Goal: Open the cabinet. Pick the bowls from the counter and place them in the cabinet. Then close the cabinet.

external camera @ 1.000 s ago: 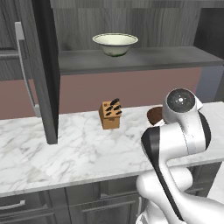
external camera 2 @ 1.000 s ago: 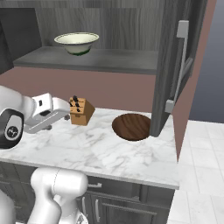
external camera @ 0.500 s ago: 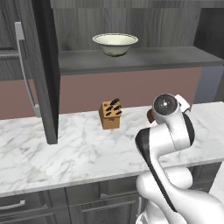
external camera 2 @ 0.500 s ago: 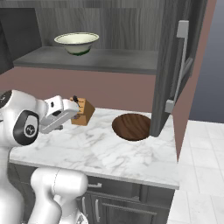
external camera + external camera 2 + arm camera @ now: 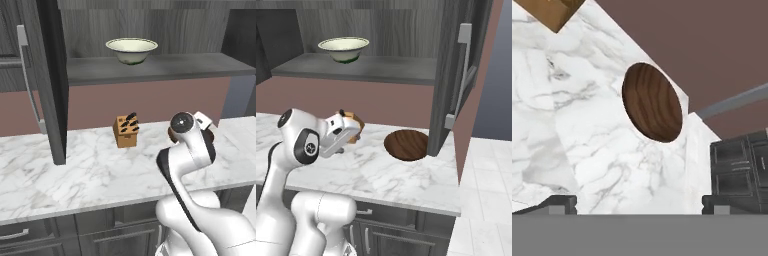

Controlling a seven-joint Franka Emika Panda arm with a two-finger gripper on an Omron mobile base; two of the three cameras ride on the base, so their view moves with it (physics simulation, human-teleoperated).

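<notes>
**Wooden bowl waits on the marble; cream bowl already shelved**

A white marble table runs below the dark wood-grain cabinet, whose two doors stand open, one on the left and one on the right. The cream bowl sits upright on the cabinet shelf. The brown wooden bowl rests on the table near the foot of the right door, well apart from the small knife block by the back wall. The claw hangs above the table with its tips spread wide and nothing between them, the wooden bowl ahead of it in the hand view.
</notes>
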